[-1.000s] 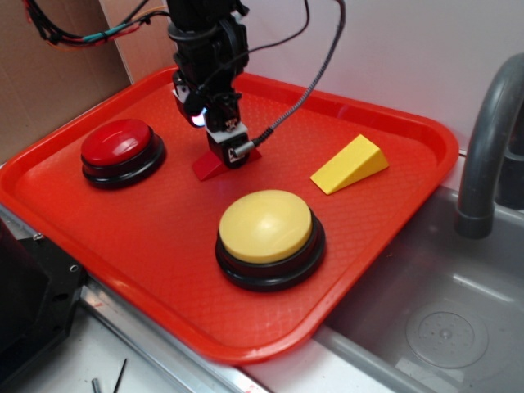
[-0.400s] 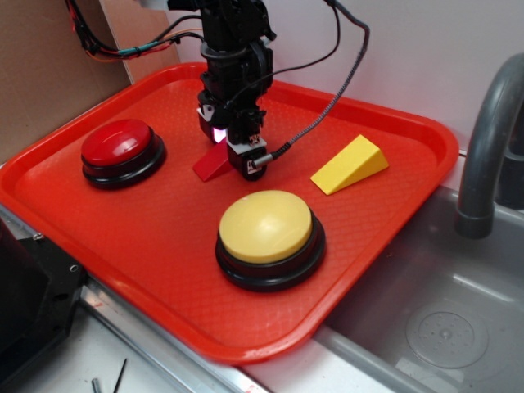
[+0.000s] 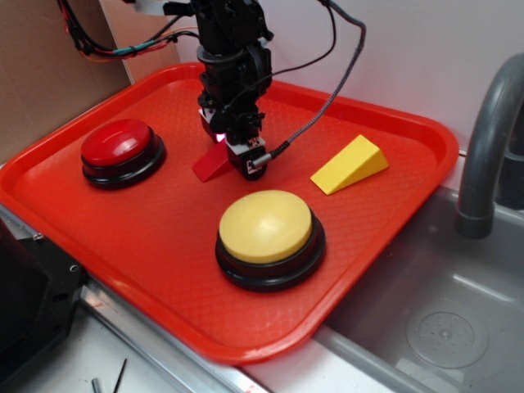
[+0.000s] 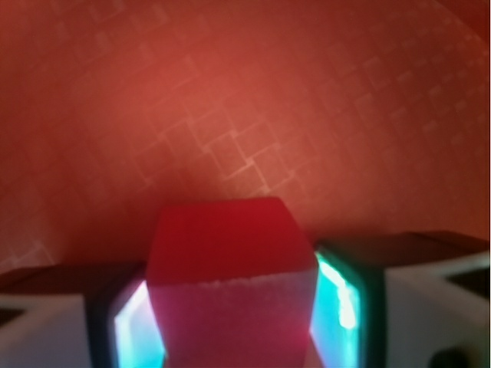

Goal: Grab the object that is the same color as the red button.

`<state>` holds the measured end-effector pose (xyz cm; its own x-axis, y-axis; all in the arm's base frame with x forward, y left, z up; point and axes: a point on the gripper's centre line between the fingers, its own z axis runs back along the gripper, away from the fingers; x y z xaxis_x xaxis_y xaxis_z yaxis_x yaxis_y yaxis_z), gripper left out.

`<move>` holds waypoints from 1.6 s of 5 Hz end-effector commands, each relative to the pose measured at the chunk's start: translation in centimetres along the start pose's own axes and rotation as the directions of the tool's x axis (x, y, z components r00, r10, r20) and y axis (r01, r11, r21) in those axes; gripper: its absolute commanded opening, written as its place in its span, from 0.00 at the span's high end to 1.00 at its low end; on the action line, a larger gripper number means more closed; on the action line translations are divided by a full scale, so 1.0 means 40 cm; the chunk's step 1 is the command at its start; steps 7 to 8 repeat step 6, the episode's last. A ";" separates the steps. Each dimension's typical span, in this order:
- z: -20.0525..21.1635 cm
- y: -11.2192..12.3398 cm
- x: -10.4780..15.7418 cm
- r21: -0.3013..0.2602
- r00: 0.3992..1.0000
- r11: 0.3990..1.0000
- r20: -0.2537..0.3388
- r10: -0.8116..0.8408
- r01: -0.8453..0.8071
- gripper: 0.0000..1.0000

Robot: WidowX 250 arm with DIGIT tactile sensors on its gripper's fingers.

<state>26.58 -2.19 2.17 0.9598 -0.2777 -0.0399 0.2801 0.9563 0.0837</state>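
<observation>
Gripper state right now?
Gripper: jaws on both sides of the red wedge, apparently shut on it; wedge still at tray level.

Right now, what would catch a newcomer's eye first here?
The big red tray fills the view, with the gripper mid-tray around the red wedge. The wrist view shows the wedge between the glowing fingers. A large yellow button sits nearest the camera.
</observation>
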 end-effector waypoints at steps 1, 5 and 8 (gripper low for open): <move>0.193 0.028 0.037 0.007 0.992 0.994 0.065 0.111 -0.112 1.00; 0.427 0.046 -0.142 -0.078 0.904 0.937 0.246 0.350 -0.341 1.00; 0.427 0.034 -0.158 -0.109 0.909 0.934 0.215 0.356 -0.340 1.00</move>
